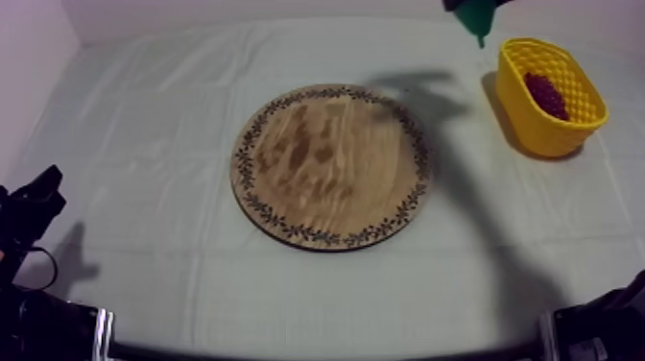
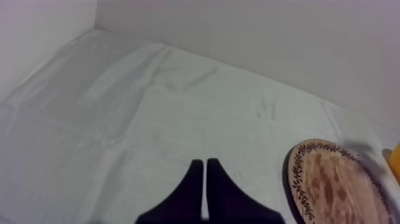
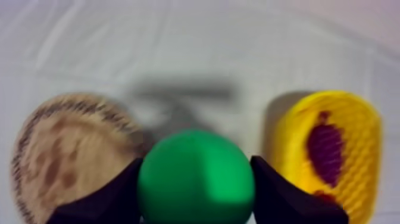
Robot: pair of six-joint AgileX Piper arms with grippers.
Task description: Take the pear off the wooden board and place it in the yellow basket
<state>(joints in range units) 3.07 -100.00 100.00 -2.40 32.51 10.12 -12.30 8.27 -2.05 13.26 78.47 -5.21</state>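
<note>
The green pear [image 1: 473, 19] hangs high over the far right of the table, just left of the yellow basket [image 1: 552, 96]. My right gripper [image 1: 466, 6] is shut on it. In the right wrist view the pear [image 3: 196, 179] sits between the two black fingers [image 3: 107, 199], with the basket [image 3: 357, 137] off to one side below and the round wooden board [image 3: 65, 149] to the other. The board [image 1: 331, 165] lies bare at the table's middle. My left gripper [image 1: 38, 197] rests low at the left, its fingers [image 2: 193, 184] together as a narrow wedge.
A dark bunch of grapes [image 1: 545, 94] lies in the basket, and something small and red [image 3: 324, 195] shows beside the grapes [image 3: 324, 146]. The left wrist view takes in the board's rim [image 2: 294, 179] and wrinkled cloth up to the back wall.
</note>
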